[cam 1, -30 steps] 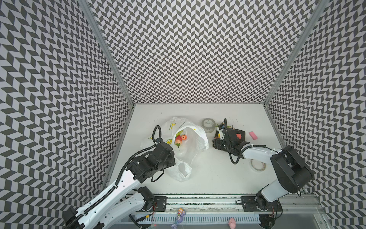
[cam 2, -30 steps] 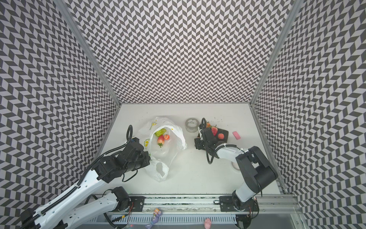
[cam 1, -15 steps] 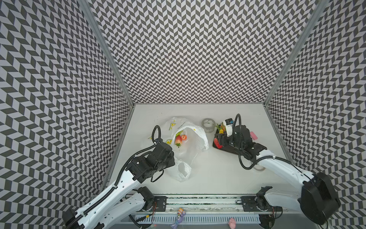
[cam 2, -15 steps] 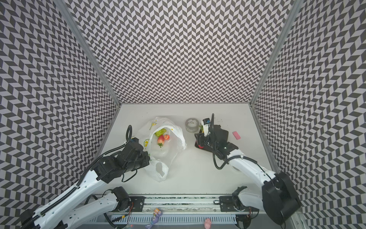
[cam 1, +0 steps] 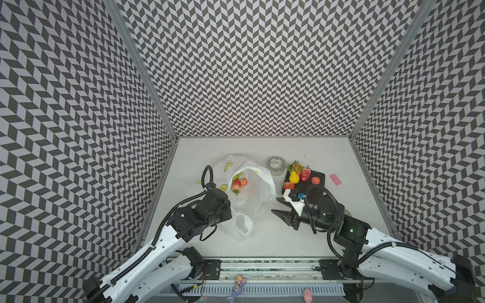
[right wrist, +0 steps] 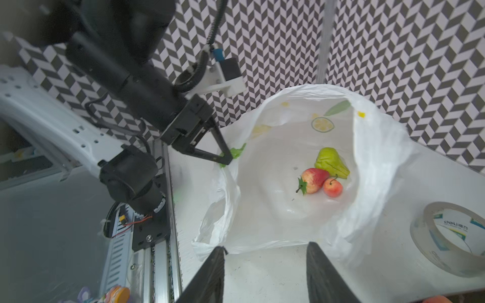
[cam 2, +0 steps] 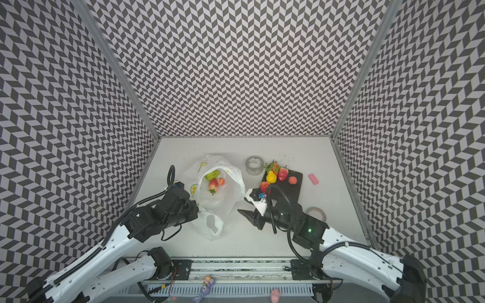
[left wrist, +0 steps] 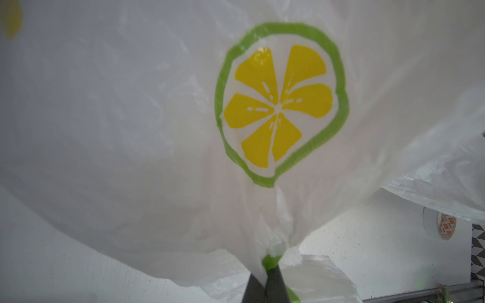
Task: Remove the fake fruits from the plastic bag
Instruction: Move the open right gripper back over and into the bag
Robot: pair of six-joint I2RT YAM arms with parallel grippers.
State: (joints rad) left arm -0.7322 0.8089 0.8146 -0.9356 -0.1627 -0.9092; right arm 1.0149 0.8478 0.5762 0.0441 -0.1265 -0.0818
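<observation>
White crinkly plastic bag (cam 1: 263, 183) lying on the surface (cam 1: 262, 246), wide open, with the mouth turned toward the right claw (right wrist: 267, 272). Three fake fruits (cam 1: 237, 184) deep inside the bag, all bunched up: a red strawberry (right wrist: 313, 181), a small round orange-red fruit (right wrist: 332, 187) touching it, and a green fruit (right wrist: 331, 162) right behind both. More fruits out of the bag already, on a black tray (cam 2: 296, 191) beside the bag, just past a tape roll (cam 1: 275, 165).

Left claw (right wrist: 227, 158) at the bag's rim, shut tight on a little pinch of plastic, holding that side of the mouth up. Right claw just outside the bag's mouth, about half open, holding nothing.

Next job, most likely: reach in and grab one fruit. Go in through the middle of the bag's mouth, well away from the rim, to stay off the thin plastic. Pick one fruit only, maybe the strawberry, big and at the edge of the bunch. Come down with one finger on each side of it. Squeeze gently: shiny, hard, probably slippery, easy to pop out sideways. Take care not to pinch the bag's bottom along with the fruit. Lift back out through the mouth, then over to the tray beside the bag. Do not let go with the left claw, and do not tug harder either, to avoid tipping the bag.
</observation>
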